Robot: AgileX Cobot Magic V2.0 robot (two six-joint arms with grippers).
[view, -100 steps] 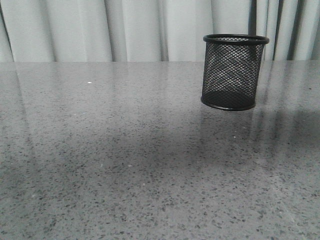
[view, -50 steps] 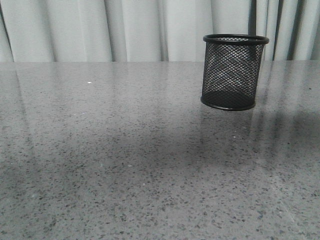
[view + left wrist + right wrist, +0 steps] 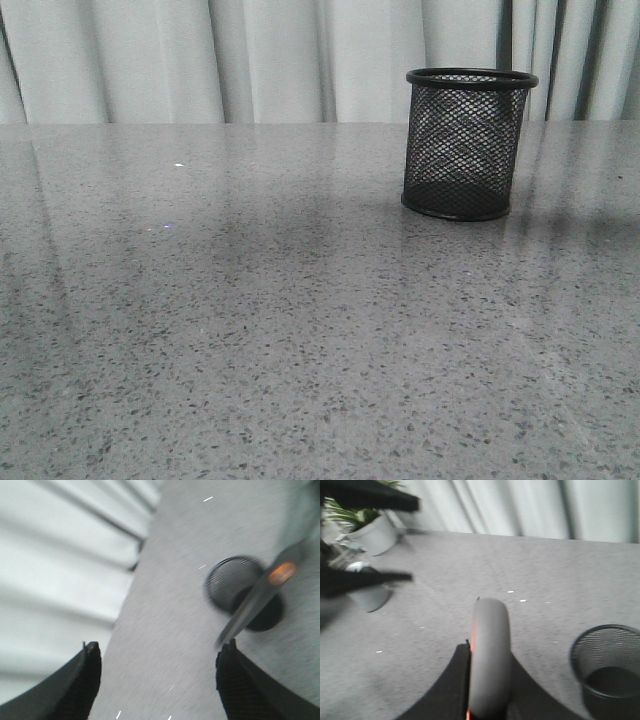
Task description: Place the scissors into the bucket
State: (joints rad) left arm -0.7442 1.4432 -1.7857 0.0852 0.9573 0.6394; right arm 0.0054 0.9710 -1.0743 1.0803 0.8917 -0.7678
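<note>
Right claw [image 3: 487,715] grips scissors [image 3: 490,655] by handle | left claw [image 3: 155,680] wide, empty | we judge: carrying; next align blades over bucket [image 3: 607,665] at 3 o'clock.

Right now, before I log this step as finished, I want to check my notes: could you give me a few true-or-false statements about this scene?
1. The black wire-mesh cup stands upright on the speckled grey table. True.
2. The grey-handled, orange-lined scissors lie inside the cup. False: the right gripper holds them outside it.
3. The left gripper has its jaws apart, with nothing between them. True.
4. The cup holds pens. False: it is empty.
</note>
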